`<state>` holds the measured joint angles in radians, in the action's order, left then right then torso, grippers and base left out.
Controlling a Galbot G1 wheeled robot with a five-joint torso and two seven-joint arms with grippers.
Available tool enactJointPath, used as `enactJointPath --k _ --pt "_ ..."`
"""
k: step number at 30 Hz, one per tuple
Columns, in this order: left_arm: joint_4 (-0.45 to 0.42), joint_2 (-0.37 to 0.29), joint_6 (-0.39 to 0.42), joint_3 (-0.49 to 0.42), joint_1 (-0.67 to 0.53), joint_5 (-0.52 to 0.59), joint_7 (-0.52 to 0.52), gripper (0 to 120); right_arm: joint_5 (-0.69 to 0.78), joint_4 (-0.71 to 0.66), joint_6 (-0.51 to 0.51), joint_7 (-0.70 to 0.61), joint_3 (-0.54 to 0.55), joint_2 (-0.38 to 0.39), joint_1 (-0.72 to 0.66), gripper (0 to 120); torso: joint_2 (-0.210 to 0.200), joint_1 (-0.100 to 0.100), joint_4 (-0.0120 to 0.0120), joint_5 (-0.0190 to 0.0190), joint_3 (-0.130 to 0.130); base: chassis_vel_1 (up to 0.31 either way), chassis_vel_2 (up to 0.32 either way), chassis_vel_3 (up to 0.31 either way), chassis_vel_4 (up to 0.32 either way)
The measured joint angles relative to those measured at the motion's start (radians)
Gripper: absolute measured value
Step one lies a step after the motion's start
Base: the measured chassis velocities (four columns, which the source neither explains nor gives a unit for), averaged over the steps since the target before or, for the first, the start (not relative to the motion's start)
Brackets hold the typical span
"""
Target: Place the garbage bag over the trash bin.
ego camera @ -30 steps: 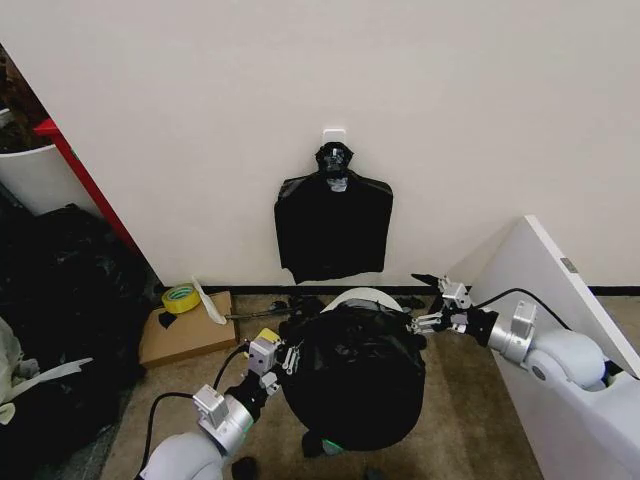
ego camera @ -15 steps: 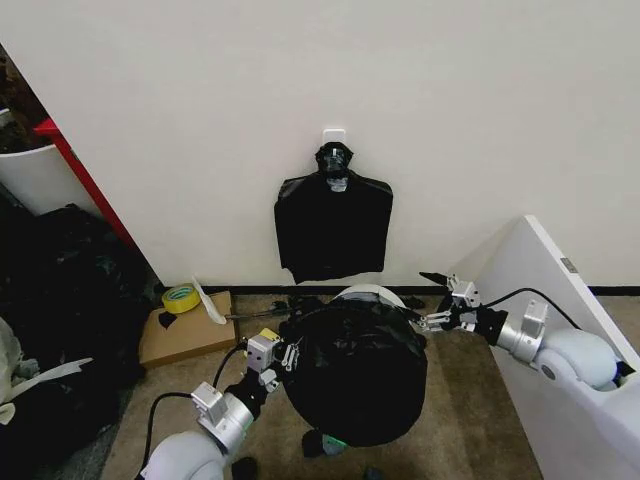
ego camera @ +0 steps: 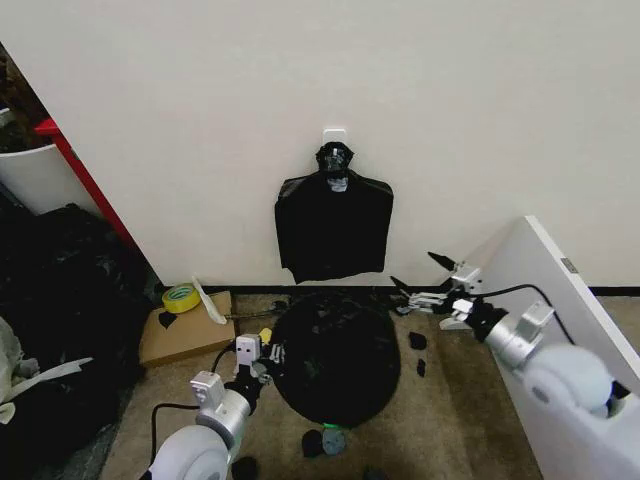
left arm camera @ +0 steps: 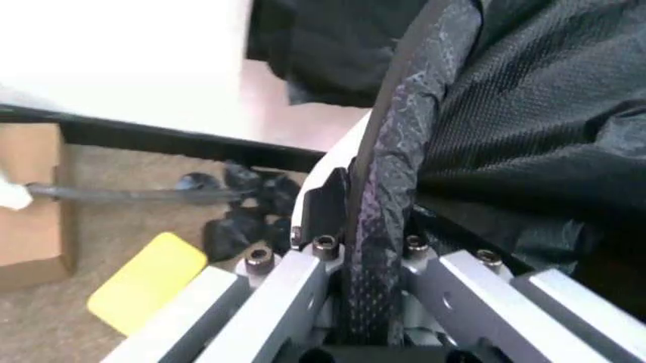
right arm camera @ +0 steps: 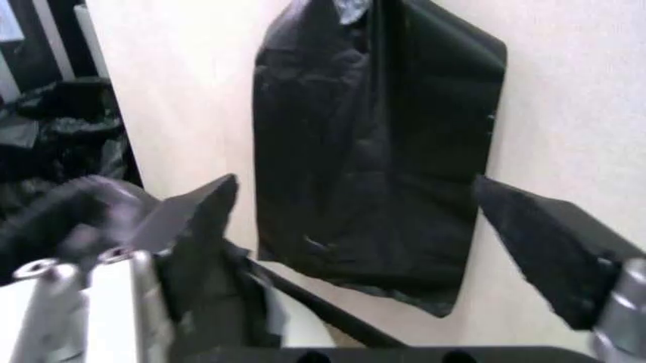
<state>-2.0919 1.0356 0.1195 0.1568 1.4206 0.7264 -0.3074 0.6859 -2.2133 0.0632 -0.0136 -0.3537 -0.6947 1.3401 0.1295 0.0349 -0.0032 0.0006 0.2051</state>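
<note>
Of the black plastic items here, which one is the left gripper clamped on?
The thin black garbage bag draped over the trash bin, pinched at its rim by the left gripper; the flat black bundle hangs on the wall, untouched.

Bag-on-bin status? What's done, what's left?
Mostly done: the garbage bag drapes over the trash bin, some of the bin's white side still showing. In hand: left tool clamps the bag's edge at the rim. Right tool is open, off the bag. Left: release.

Even indoor light, soft-focus blurry wrist views.
</note>
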Motion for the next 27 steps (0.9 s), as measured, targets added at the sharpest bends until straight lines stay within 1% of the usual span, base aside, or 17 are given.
enactJointPath --k 5,6,7,8,11,14,15,21,22,23,24,27 --pt "0.000 0.013 0.008 -0.016 -0.021 0.000 -0.029 0 0.027 -0.146 0.114 -0.063 0.013 -0.034 0.080 61 0.000 0.000 -0.0001 -0.0001 0.000 0.000 0.000 0.000 0.000" --pt "0.000 0.016 0.011 -0.020 -0.027 -0.001 -0.033 0 0.028 -0.162 0.130 -0.069 0.016 -0.040 0.091 57 0.000 0.000 -0.0001 -0.0002 0.000 0.000 0.000 0.000 0.000" --pt "0.000 0.016 0.011 -0.020 -0.027 -0.001 -0.033 0 0.028 -0.162 0.130 -0.069 0.016 -0.040 0.091 57 0.000 0.000 -0.0001 -0.0002 0.000 0.000 0.000 0.000 0.000" --pt "-0.001 0.019 0.014 -0.025 -0.034 -0.002 -0.038 0 0.030 -0.179 0.153 -0.083 0.023 -0.049 0.101 54 0.000 0.000 -0.0002 -0.0001 0.000 0.000 0.000 0.000 0.000" --pt "-0.002 0.026 0.023 -0.051 -0.054 -0.023 -0.059 0 0.047 -0.221 0.228 -0.141 0.050 -0.078 0.127 41 0.000 0.000 -0.0001 -0.0001 0.000 0.000 0.000 0.000 0.000" --pt "-0.002 0.026 0.025 -0.068 -0.064 -0.050 -0.064 0 0.038 -0.228 0.259 -0.164 0.076 -0.097 0.136 29 0.000 0.000 -0.0002 -0.0001 0.000 0.000 0.000 0.000 0.000" --pt "-0.002 0.026 0.025 -0.068 -0.064 -0.050 -0.064 0 0.038 -0.228 0.259 -0.164 0.076 -0.097 0.136 29 0.000 0.000 -0.0002 -0.0001 0.000 0.000 0.000 0.000 0.000" --pt "0.011 0.029 0.032 -0.119 -0.081 -0.133 -0.061 0 -0.034 -0.201 0.353 -0.267 0.206 -0.188 0.095 3 0.000 0.000 0.0000 0.0000 0.000 0.000 0.000 0.000 0.000" --pt "0.011 0.029 0.032 -0.119 -0.081 -0.133 -0.061 0 -0.034 -0.201 0.353 -0.267 0.206 -0.188 0.095 3 0.000 0.000 0.0000 0.0000 0.000 0.000 0.000 0.000 0.000" --pt "0.016 0.033 0.032 -0.131 -0.087 -0.153 -0.064 0 -0.047 -0.188 0.377 -0.303 0.233 -0.217 0.080 0 0.000 0.000 0.0000 0.0002 0.000 0.000 0.000 0.000 0.000" --pt "0.017 0.034 0.035 -0.141 -0.092 -0.159 -0.065 0 -0.050 -0.181 0.393 -0.328 0.247 -0.234 0.073 0 0.000 0.000 0.0002 0.0001 0.000 0.000 0.000 0.000 0.000" --pt "0.019 0.035 0.036 -0.161 -0.097 -0.186 -0.063 0 -0.060 -0.157 0.413 -0.375 0.270 -0.277 0.055 0 0.000 0.000 -0.0003 0.0000 0.000 0.000 0.000 0.000 0.000"
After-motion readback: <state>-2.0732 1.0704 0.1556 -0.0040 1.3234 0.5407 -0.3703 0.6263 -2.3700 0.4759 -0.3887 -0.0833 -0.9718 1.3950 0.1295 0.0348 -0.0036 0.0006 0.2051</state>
